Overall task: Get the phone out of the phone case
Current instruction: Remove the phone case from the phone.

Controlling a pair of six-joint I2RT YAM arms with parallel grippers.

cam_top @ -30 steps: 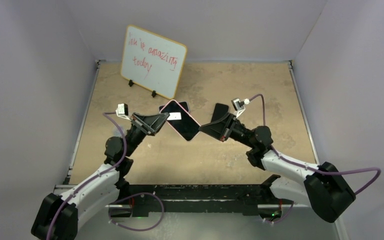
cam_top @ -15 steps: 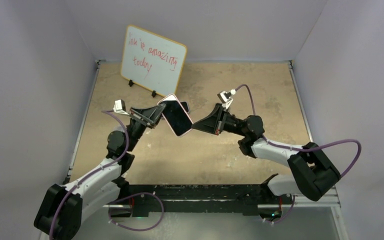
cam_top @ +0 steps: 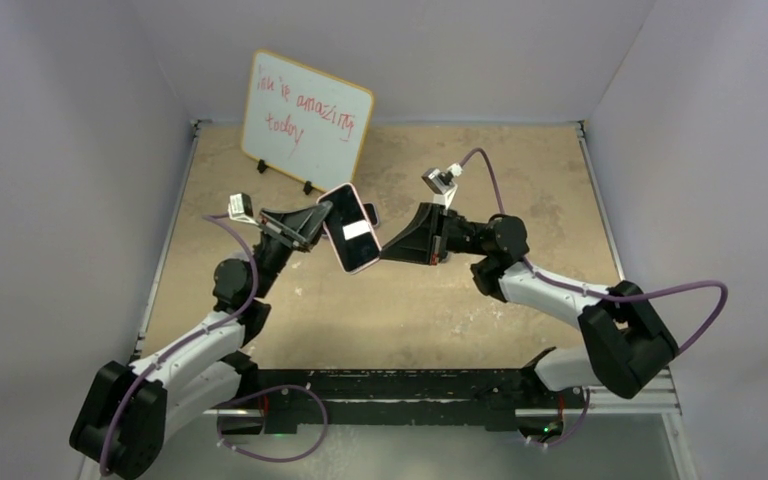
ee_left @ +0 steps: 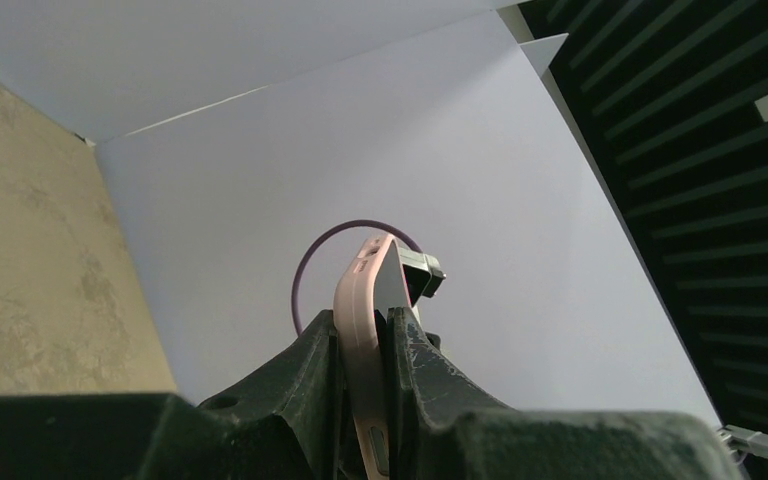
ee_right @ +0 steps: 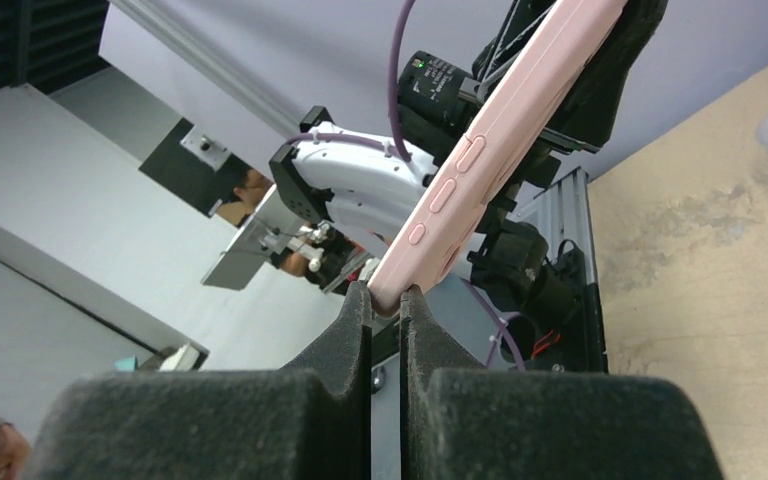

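Note:
The phone, dark screen up, sits in its pink case (cam_top: 351, 229) and is held in the air above the table between both grippers. My left gripper (cam_top: 324, 224) is shut on the case's left long edge; in the left wrist view the pink edge (ee_left: 358, 300) stands clamped between the fingers of that gripper (ee_left: 362, 328). My right gripper (cam_top: 386, 251) is shut on the case's lower right corner. The right wrist view shows the corner pinched at the fingertips of the right gripper (ee_right: 387, 296), with the case's button side (ee_right: 480, 160) running up and away.
A whiteboard (cam_top: 305, 120) with red writing stands at the back left. A dark flat object (cam_top: 371, 212) lies on the tan table (cam_top: 520, 170), mostly hidden behind the phone. Walls enclose the left, back and right sides.
The phone has moved left and turned from a diamond pose to a steeper, narrower tilt. The right gripper followed it leftward and the right arm stretched out. Both grips held.

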